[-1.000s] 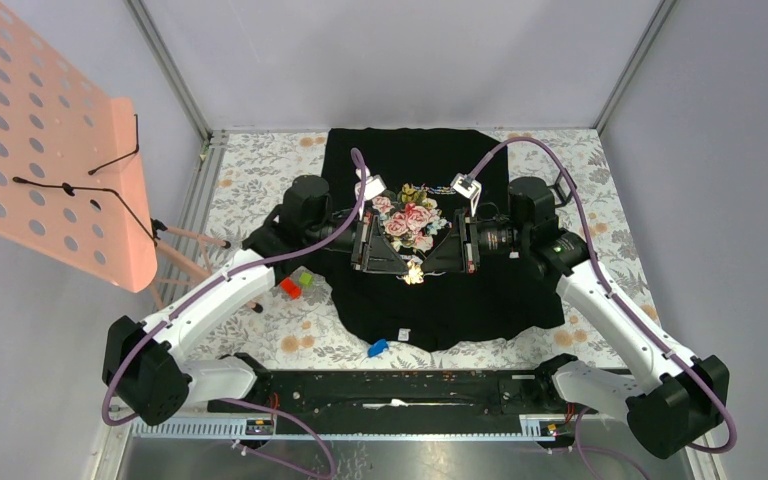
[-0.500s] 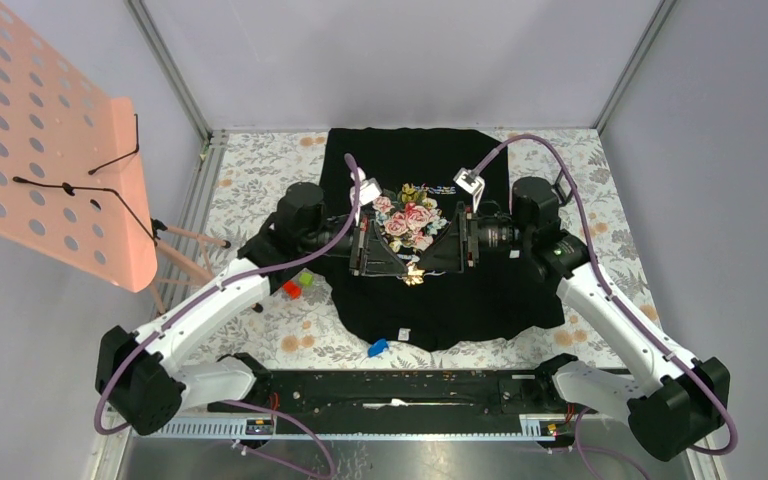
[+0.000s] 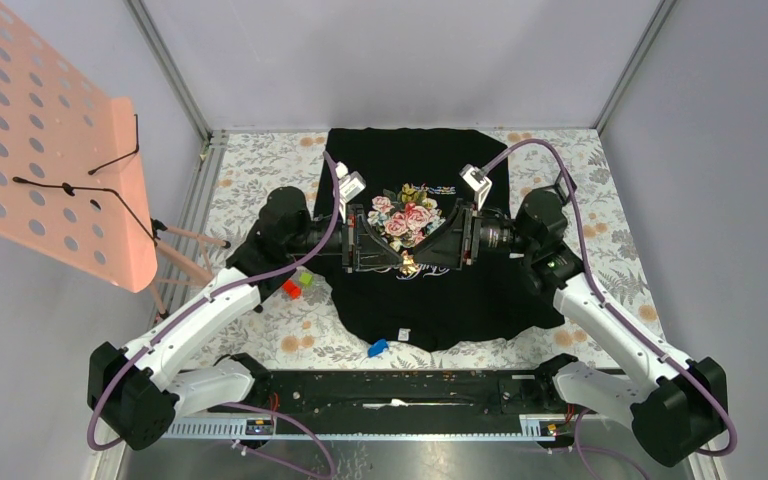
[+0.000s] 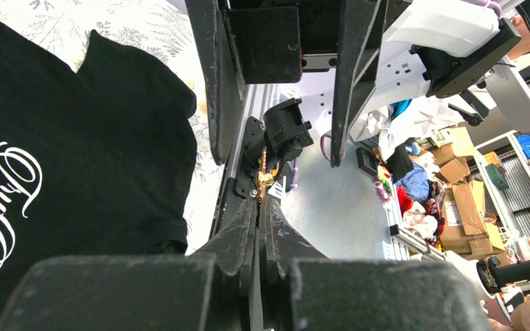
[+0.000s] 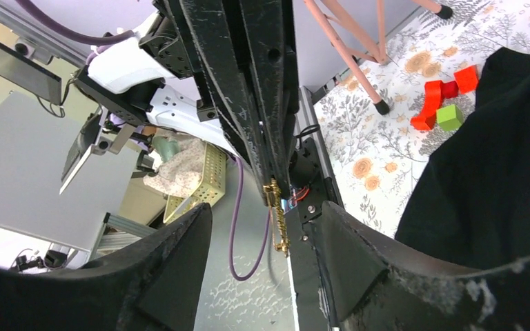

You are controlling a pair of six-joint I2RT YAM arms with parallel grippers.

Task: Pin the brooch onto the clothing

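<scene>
Both arms are reaching in over the shirt (image 3: pixel 430 310) from opposite sides, forearms angling inward and wrists turned level, so the left gripper (image 3: pixel 401 261) and right gripper (image 3: pixel 420 261) are meeting tip to tip just below the rose print. The left fingers (image 4: pixel 238 241) are pressing together and pinching the brooch (image 5: pixel 274 200) at their tips. The right fingers (image 5: pixel 172 255) are standing spread wide, one on each side of the left tips and the brooch, without touching it in the wrist views.

One shirt and one brooch are lying or hanging there, along with one blue piece (image 3: pixel 378 348), one green block (image 3: pixel 306 279) and a small red cluster (image 3: pixel 290 289) I cannot count.

The shirt is covering the middle of the floral surface (image 3: pixel 260 170). Bare strips are showing left and right. The blocks are sitting just off its left edge beside the left forearm, and the blue piece is lying at the near hem.
</scene>
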